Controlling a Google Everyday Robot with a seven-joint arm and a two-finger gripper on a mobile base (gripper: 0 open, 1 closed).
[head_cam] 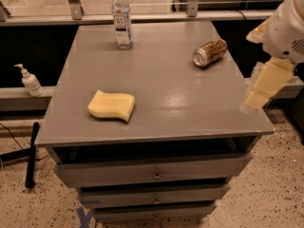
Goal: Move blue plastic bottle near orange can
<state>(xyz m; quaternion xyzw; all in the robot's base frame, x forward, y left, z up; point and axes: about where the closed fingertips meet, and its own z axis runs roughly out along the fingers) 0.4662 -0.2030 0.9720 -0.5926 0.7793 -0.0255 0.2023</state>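
The blue plastic bottle [121, 19] is clear with a white cap and a white label. It stands upright at the back left of the grey table top [161, 99]. The orange can [209, 52] lies on its side at the back right of the table, silver end toward the front left. My gripper [260, 95] hangs at the right edge of the view, beside the table's right front edge, below my white arm [287, 27]. It is in front of and to the right of the can, far from the bottle, and touches neither.
A yellow sponge [112, 105] lies at the front left of the table. A small white pump dispenser [30, 81] stands on a ledge left of the table. Drawers [154, 175] are below the table top. A black stick [31, 153] leans on the floor at the left.
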